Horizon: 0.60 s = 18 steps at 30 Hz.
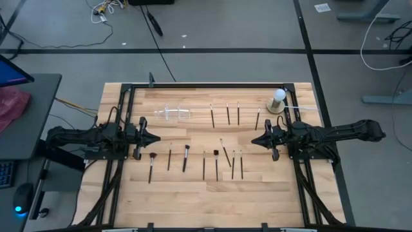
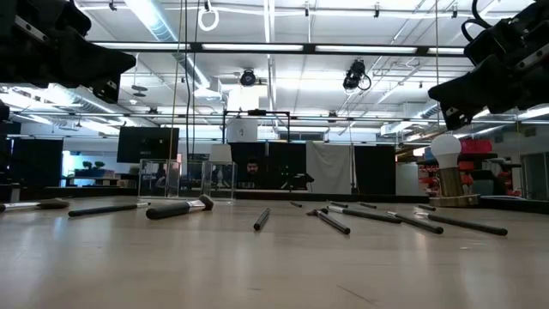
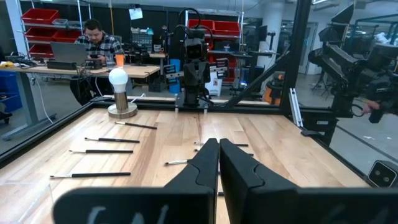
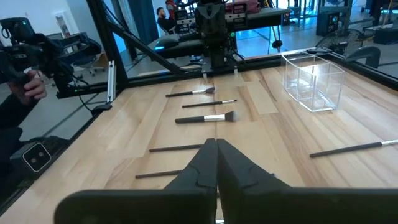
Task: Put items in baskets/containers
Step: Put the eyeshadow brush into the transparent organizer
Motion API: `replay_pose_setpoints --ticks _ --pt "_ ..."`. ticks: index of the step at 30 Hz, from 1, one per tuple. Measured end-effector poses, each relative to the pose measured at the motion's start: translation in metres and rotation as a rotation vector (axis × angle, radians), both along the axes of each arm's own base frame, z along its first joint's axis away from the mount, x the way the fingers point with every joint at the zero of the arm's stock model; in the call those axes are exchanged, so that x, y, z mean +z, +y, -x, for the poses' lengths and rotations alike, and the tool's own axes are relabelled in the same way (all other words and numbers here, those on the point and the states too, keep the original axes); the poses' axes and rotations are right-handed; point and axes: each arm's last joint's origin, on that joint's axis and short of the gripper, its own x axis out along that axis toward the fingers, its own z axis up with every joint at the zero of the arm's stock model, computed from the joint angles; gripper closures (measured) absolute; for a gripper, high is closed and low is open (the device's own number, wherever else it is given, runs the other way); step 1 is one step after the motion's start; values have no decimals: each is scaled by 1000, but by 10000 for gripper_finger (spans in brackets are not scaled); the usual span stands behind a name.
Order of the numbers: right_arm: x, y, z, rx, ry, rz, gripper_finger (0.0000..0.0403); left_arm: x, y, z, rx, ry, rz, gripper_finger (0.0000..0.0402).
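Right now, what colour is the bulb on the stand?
White bulb on a metal-coloured stand; left wrist view shows it best.

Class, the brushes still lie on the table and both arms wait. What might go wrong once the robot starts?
The clear holder nearly vanishes against the wood, so a brush could be dropped beside it. Several brushes lie close together, so a gripper may catch two. The lamp stands beside the far brushes and could be knocked.

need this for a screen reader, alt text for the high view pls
Top-down view of a wooden table with about a dozen thin makeup brushes lying in two loose rows, none yet in the clear plastic holder near the far edge. The left gripper and right gripper, both shut and empty, face each other from either side.
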Motion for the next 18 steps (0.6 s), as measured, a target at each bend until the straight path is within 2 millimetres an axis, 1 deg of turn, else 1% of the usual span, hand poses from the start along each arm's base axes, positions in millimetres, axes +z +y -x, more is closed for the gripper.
replay_pose_setpoints --ticks 6,10,12,15,18 --pt "16 -1 0 -26 -165 31 399 0 0 0 0 -5 0 383" --pt "31 -1 2 -24 -320 -67 399 1 0 0 0 -5 0 383" --pt "36 -1 3 -20 -373 -88 399 0 0 0 0 -5 0 383" --pt "38 1 1 -24 -396 -98 399 1 0 0 3 -6 0 383" --pt "34 4 -6 -92 -356 -109 399 2 1 0 30 -17 2 383"
